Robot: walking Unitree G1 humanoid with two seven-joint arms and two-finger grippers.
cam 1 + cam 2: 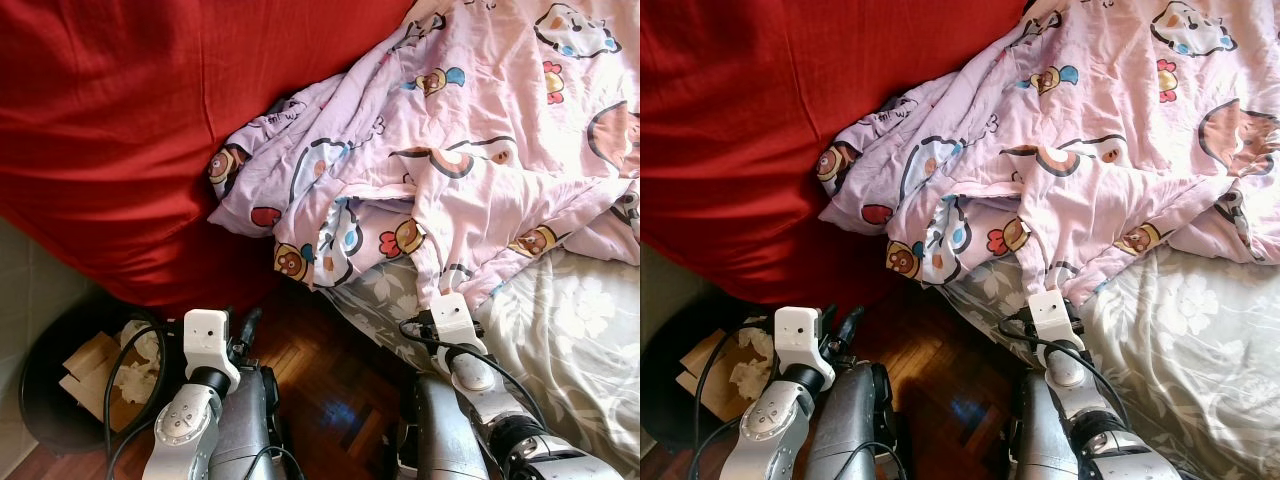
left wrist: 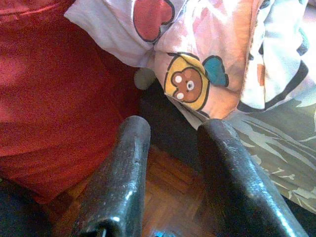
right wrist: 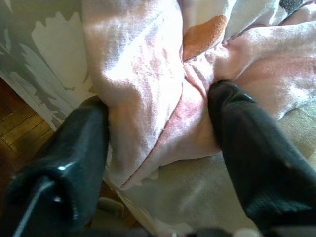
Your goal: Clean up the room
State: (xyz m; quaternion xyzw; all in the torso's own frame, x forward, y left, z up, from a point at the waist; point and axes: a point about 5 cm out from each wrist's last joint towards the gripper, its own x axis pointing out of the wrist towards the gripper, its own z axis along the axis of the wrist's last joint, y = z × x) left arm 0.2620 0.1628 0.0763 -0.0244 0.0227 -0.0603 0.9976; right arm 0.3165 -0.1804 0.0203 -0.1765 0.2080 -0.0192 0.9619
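Observation:
A pink cartoon-print blanket (image 1: 450, 130) lies crumpled across a bed with a grey floral sheet (image 1: 570, 320), one edge hanging over the bed's side. My right gripper (image 3: 158, 118) is at that hanging edge, open, with a thick fold of the blanket between its fingers (image 3: 237, 123). In the left eye view the right gripper (image 1: 434, 292) sits just under the blanket's lowest fold. My left gripper (image 2: 170, 133) is open and holds nothing. It hovers high over the wooden floor (image 1: 320, 380), pointing toward the blanket's corner with a bear print (image 2: 187, 81).
A large red cover (image 1: 120, 120) bulges across the left and back, touching the blanket. A black bin (image 1: 30, 370) with crumpled paper and cardboard stands on the floor by my left arm. A narrow strip of wooden floor lies between the red cover and the bed.

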